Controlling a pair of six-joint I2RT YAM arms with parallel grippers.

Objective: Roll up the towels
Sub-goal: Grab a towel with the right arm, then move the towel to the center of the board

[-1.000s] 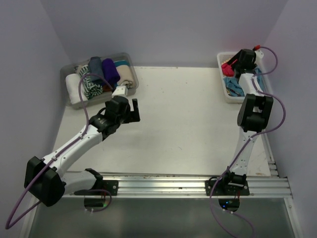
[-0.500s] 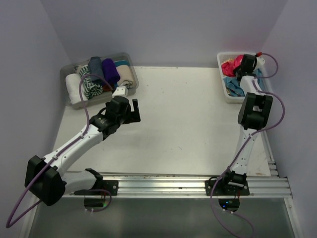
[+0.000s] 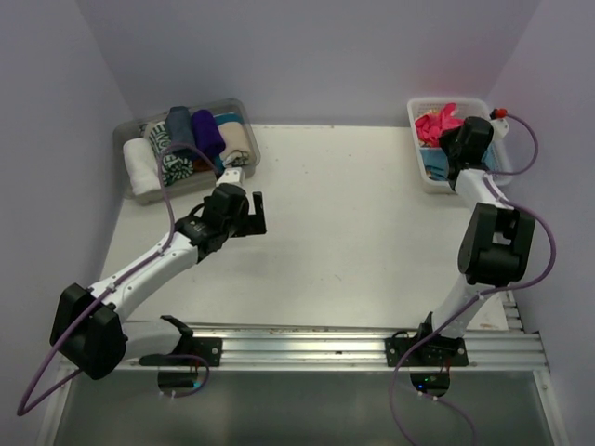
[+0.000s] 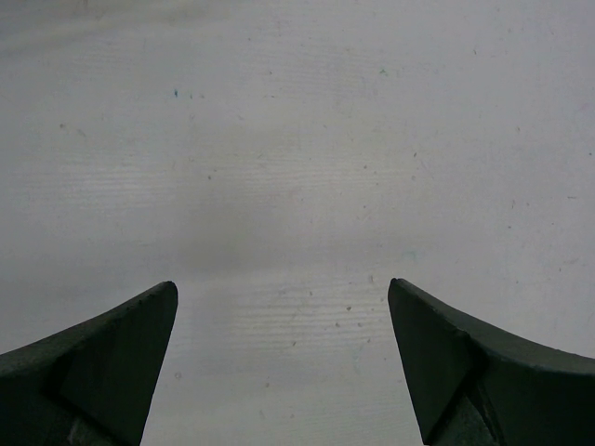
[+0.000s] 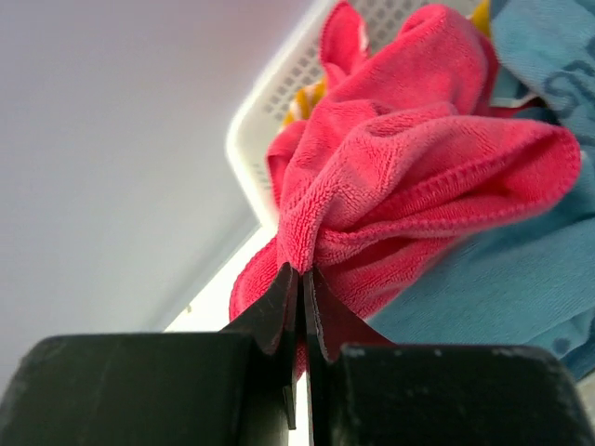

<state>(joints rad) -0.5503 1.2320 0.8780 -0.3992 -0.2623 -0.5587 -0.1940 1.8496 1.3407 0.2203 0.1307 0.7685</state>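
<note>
A hot pink towel (image 5: 409, 177) bunches up out of the white lattice basket (image 3: 416, 111) at the back right, and my right gripper (image 5: 300, 271) is shut on a fold of it. In the top view the pink towel (image 3: 433, 124) lifts just left of that gripper (image 3: 457, 139). Under it lies a light blue towel (image 5: 521, 279) with dark lettering, and a bit of yellow cloth (image 5: 311, 93) shows behind. My left gripper (image 4: 283, 288) is open over bare table, seen in the top view (image 3: 253, 208) near the left middle.
A clear plastic tray (image 3: 244, 113) at the back left holds several rolled towels (image 3: 206, 132) in white, patterned, blue, purple and beige. Walls close in on the left, back and right. A metal rail (image 3: 325, 346) runs along the near edge with both arm bases.
My right gripper has closed on the pink towel and drawn back toward the near right, pulling the towel up out of the basket. The left arm has shifted slightly.
</note>
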